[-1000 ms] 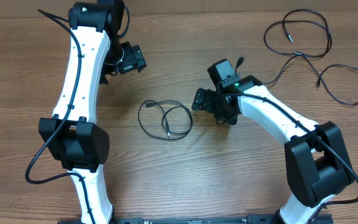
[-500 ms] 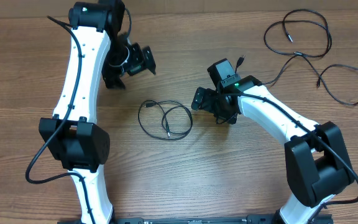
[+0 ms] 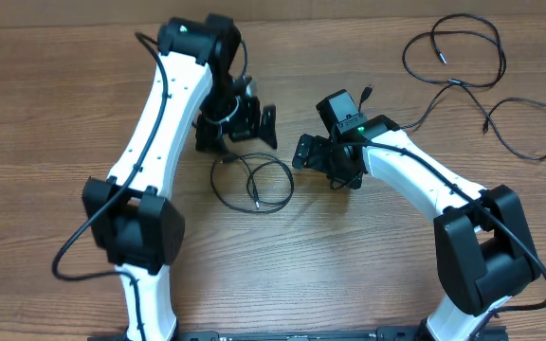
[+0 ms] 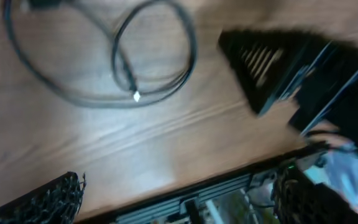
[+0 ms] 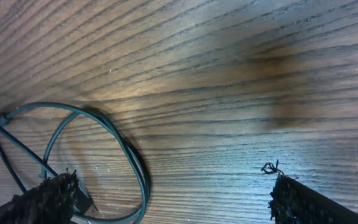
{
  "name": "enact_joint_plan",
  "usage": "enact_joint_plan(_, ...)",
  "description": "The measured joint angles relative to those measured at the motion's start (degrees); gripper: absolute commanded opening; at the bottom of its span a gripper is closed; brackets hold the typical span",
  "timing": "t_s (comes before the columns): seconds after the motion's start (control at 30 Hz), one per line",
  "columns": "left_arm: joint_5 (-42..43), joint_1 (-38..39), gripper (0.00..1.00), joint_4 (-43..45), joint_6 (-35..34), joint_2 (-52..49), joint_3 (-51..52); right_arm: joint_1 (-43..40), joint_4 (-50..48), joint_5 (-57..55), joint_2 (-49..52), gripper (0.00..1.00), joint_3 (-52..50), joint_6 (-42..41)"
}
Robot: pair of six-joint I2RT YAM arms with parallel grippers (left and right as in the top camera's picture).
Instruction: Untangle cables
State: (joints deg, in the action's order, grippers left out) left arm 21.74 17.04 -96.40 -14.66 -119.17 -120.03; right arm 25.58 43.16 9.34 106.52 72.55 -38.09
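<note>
Overhead and wrist views on a brown wood-grain table (image 3: 27, 114), read left to right. The left gripper (image 3: 245, 123) hangs high above the far edge of a thin black cable lying in a small overlapping coil (image 3: 252, 180) at mid-table. Its own view is blurred, yet the two ribbed black fingertips (image 4: 48, 199) stand wide apart at the lower corners with nothing between them. The coil (image 4: 118, 62) lies flat on the wood, one plug end resting inside the loops. The right gripper (image 3: 316, 156) sits just beside the coil's right edge, likewise spread and empty, with the nearest loop (image 5: 135, 168) ahead of its fingers (image 5: 42, 202). A second, longer thin black cable (image 3: 451, 82) sprawls at the far right, with one end right beside the right gripper. Judged from its look, the coil is light, limp and smooth: it will drag whole if pulled at one point and may slip from the pads. The likeliest holds are the plug end and an outer loop clear of the crossings, one per arm
</note>
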Motion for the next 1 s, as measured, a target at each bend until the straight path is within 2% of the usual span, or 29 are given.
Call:
enact_joint_plan(0.23,-11.28,1.27,0.99,-0.04,-6.91,17.64,13.62,0.0,-0.2,-0.39,0.0,1.0,0.0,0.83)
enact_joint_plan(0.33,-14.27,1.27,1.0,2.91,-9.84,23.91,17.92,0.0,-1.2,-0.39,0.0,1.0,0.0,0.87)
enact_joint_plan(0.47,-16.63,1.27,1.0,8.96,-11.67,25.57,22.49,0.0,-2.27,-0.31,0.0,1.0,0.0,0.85)
enact_joint_plan(0.67,-17.29,1.29,1.0,15.67,-12.52,22.47,26.27,0.13,-1.64,-0.33,0.0,1.0,0.0,0.92)
enact_joint_plan(0.77,-17.03,1.64,0.95,19.8,-12.85,22.12,27.19,0.39,-1.7,-0.33,0.0,1.0,-0.04,0.87)
enact_joint_plan(0.8,-16.83,1.92,0.87,21.31,-12.96,22.08,27.74,0.44,-1.68,-0.33,0.0,1.0,-0.11,0.9)
enact_joint_plan(1.0,-16.11,3.08,0.62,26.27,-13.88,20.2,32.98,0.44,-1.77,-1.09,0.0,1.0,-0.74,0.94)
